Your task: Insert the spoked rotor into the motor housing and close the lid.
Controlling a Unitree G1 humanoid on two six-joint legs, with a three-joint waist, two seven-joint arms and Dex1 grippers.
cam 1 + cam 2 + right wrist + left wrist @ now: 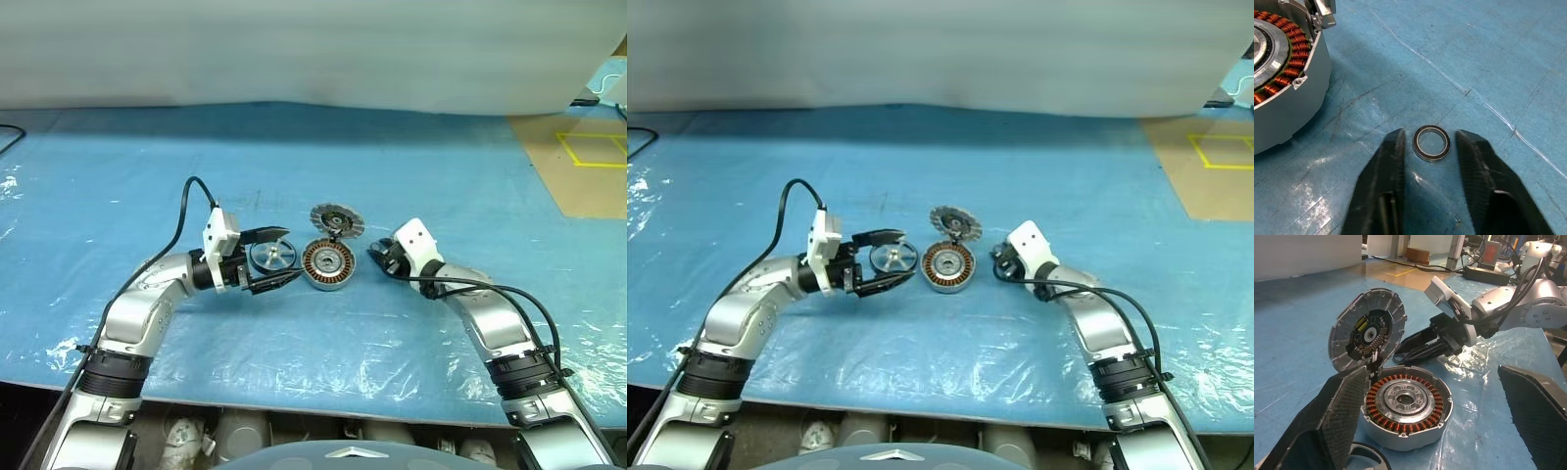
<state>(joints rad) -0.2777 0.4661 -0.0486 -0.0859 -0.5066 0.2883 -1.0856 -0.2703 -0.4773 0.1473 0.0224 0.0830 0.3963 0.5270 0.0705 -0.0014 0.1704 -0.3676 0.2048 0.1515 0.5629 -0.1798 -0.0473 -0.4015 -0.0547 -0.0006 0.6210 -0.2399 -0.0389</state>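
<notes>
Plainly little of the task is done. Farthest left, the left pincer lies level with its fingers spread wide on either side of the spoked rotor, which rests on the blue-covered table; whether the fingers touch it I cannot tell. Just right of the rotor sits the motor housing, its copper windings bare and its centre empty, so the rotor is not yet in. Behind the housing the lid stands tilted up at the far rim, ribbed face and dark inner board showing, not closed. Farther right, the right pincer points toward the housing with fingers part-closed, straddling a small dark ring on the table without clamping it. Inserting and closing both remain.
</notes>
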